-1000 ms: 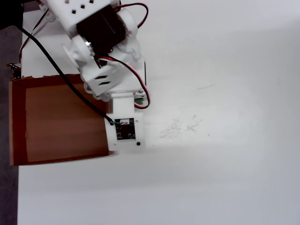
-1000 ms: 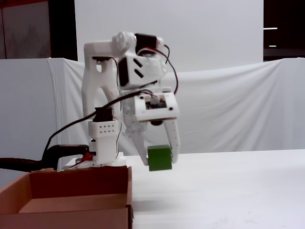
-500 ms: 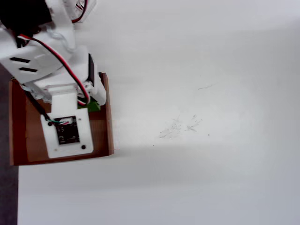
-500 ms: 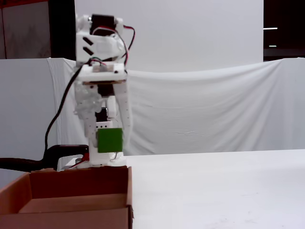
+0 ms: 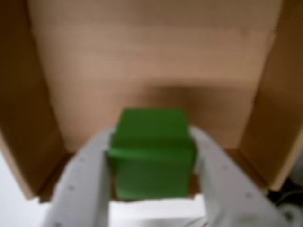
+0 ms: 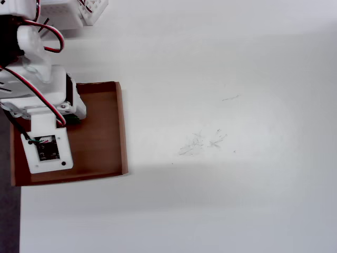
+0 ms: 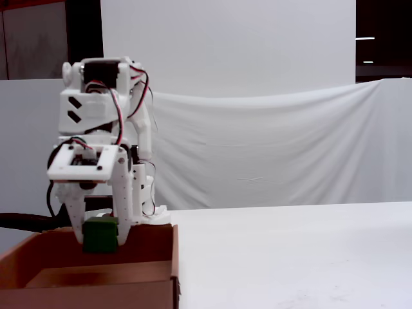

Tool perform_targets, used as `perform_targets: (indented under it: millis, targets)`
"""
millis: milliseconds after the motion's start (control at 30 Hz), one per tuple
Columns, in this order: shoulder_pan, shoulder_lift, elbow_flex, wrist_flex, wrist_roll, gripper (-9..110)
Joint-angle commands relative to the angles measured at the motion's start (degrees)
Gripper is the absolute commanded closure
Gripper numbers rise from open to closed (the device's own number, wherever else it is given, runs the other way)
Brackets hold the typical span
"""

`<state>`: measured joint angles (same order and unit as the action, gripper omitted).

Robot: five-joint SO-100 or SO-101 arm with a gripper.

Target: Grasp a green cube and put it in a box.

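Note:
The green cube (image 5: 151, 153) sits between my white gripper's two fingers (image 5: 152, 156), which press on its left and right sides. In the fixed view the cube (image 7: 100, 235) hangs in the gripper (image 7: 101, 237) above the floor of the brown cardboard box (image 7: 161, 283), just inside its walls. In the wrist view the box floor (image 5: 151, 56) fills the frame beyond the cube. In the overhead view the arm covers the left part of the box (image 6: 100, 132) and hides the cube.
The box stands at the left edge of a white table (image 6: 226, 147). The arm's base and a white part (image 6: 73, 13) are at the top left of the overhead view. A white cloth (image 7: 270, 148) hangs behind the table.

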<state>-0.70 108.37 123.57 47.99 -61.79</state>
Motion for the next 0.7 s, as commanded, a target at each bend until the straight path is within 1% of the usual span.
perform_targets:
  millis: [0,433,667]
  targets:
    - [0.44,1.32,1.58,-4.48,-1.85,88]
    - [0.44,-0.62,9.76,-15.47,-2.64,87]
    - [0.88,-0.79,10.99,-16.44,-3.25,82]
